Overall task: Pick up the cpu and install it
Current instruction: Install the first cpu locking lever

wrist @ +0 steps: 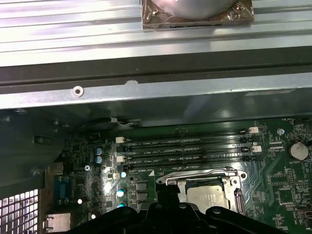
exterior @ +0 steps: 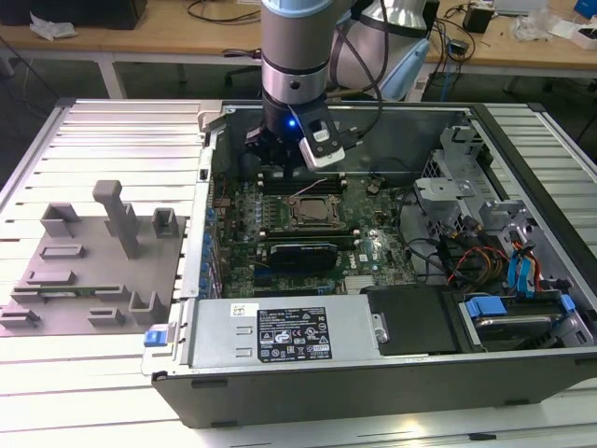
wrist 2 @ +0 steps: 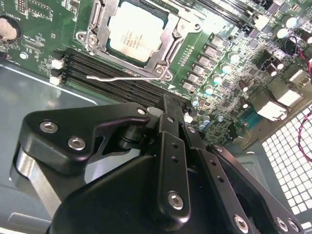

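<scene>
Second wrist view: cpu (wrist 2: 134,31) seated in its socket (wrist 2: 170,46) on the motherboard (wrist 2: 44,29). Gripper (wrist 2: 168,105) hangs over the memory slots (wrist 2: 97,73), apart from the cpu; it is shut on nothing.

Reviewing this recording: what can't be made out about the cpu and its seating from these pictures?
- First wrist view: the cpu is partly covered by the black body of the gripper.
- Second wrist view: the metal socket frame overlaps the cpu's edges and the picture's edge cuts off one side, so full seating cannot be judged.
- Exterior view: the cpu is too small to tell whether it sits flat.
</scene>
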Available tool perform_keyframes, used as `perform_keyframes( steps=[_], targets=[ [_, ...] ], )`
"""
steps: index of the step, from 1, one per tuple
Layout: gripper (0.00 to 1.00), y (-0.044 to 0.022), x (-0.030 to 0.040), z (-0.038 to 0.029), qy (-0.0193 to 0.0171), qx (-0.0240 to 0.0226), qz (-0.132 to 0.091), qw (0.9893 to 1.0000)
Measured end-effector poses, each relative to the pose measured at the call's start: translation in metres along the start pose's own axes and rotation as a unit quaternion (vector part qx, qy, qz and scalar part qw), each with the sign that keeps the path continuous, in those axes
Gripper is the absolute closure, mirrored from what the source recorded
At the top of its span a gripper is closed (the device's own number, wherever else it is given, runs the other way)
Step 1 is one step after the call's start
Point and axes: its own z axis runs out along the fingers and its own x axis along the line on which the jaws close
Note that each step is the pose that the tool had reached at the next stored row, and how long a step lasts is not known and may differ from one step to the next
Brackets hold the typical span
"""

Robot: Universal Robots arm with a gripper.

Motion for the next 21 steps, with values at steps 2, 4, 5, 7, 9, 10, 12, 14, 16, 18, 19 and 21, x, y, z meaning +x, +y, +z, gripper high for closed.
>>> perform_keyframes(
  steps=[2, 4, 5, 7, 9, 10, 12, 14, 16, 18, 19, 21],
  targets=[
    [0.89, -0.0002, -0.0002, 0.0005, 0.0000, -0.0001, 0.000, 1.0000],
    [0.89, -0.0016, -0.0036, 0.0032, 0.0000, 0.0000, 0.001, 1.0000],
    [0.89, -0.0025, -0.0064, 0.0050, 0.0000, 0.0000, 0.001, 1.0000],
    [0.89, -0.0033, -0.0095, 0.0068, -0.0001, 0.0000, 0.002, 1.0000],
    [0.89, -0.0040, -0.0125, 0.0088, -0.0001, 0.0000, 0.003, 1.0000],
    [0.89, -0.0046, -0.0152, 0.0107, -0.0003, 0.0000, 0.005, 1.0000],
    [0.89, -0.0050, -0.0172, 0.0126, -0.0008, -0.0001, 0.007, 1.0000],
    [0.89, -0.0052, -0.0184, 0.0139, -0.0018, 0.0002, 0.012, 0.9999],
    [0.89, -0.0052, -0.0216, 0.0154, -0.0037, 0.0004, 0.023, 0.9997],
    [0.89, -0.0049, -0.0245, 0.0163, -0.0049, 0.0002, 0.029, 0.9996],
    [0.89, -0.0045, -0.0259, 0.0167, -0.0053, 0.0003, 0.031, 0.9995],
    [0.89, -0.0015, -0.0286, 0.0181, -0.0061, 0.0002, 0.036, 0.9993]
  ],
)
